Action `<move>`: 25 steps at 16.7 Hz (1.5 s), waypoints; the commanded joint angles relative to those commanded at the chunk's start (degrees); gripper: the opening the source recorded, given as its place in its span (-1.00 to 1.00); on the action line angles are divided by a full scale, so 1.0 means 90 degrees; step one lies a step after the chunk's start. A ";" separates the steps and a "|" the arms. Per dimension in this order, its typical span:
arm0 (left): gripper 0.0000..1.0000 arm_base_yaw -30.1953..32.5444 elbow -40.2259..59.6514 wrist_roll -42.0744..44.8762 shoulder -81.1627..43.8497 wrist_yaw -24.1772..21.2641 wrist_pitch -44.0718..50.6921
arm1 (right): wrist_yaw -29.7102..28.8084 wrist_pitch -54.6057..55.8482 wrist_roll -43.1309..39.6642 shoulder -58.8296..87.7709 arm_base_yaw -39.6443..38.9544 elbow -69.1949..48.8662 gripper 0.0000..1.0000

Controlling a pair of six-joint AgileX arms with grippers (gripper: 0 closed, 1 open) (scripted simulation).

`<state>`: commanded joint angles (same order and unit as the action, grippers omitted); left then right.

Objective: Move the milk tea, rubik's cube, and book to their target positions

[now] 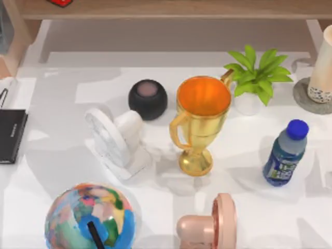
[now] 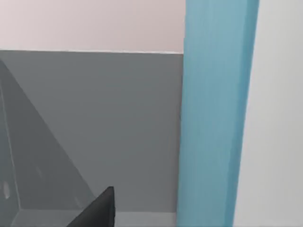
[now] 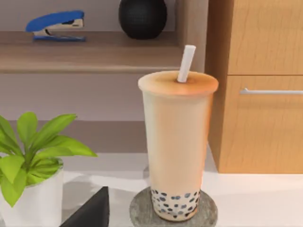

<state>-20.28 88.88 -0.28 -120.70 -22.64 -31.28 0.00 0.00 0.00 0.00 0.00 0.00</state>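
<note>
At the near edge of the white desk (image 1: pixel 62 166) sit a big colourful globe (image 1: pixel 89 218) and, to its right, a pink fan (image 1: pixel 212 224). A bit further back a white fan (image 1: pixel 116 142) lies toward the left, a gold trophy cup (image 1: pixel 199 124) stands in the middle, and a drink bottle (image 1: pixel 285 154) with a blue cap stands toward the right. A flat black slab (image 1: pixel 11 135) rests at the left edge. Behind the trophy are a round black speaker (image 1: pixel 148 98) and a green plant (image 1: pixel 258 72) in a white pot. At the far right edge the milk tea (image 1: pixel 322 67) stands upright on a round grey coaster (image 1: pixel 310 98). The right wrist view sees the milk tea (image 3: pixel 177 142) from close by, with a white straw (image 3: pixel 186 64) in its lid and dark pearls at the bottom, next to the plant (image 3: pixel 33 156) and a wooden drawer unit (image 3: pixel 260 85). A blue stapler (image 3: pixel 56 24) lies on the shelf (image 3: pixel 94 52) behind. The left wrist view shows a tall light-blue thing (image 2: pixel 218 113), which may be the book, though that is not sure. A dark corner in each wrist view gives no way to tell if the left gripper or the right gripper is spread or pressed together.
</note>
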 joint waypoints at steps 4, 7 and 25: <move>0.10 0.0000 0.0000 0.0000 0.0000 0.0000 0.0000 | 0.0000 0.0000 0.0000 0.0000 0.0000 0.0000 1.00; -0.36 0.0000 0.0000 0.0000 0.0000 0.0000 0.0000 | 0.0000 0.0000 0.0000 0.0000 0.0000 0.0000 1.00; -1.00 -0.0069 -0.0173 0.0012 0.0289 -0.0045 0.0105 | 0.0000 0.0000 0.0000 0.0000 0.0000 0.0000 1.00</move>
<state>-20.91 87.33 -0.18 -118.10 -23.04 -30.34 0.00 0.00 0.00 0.00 0.00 0.00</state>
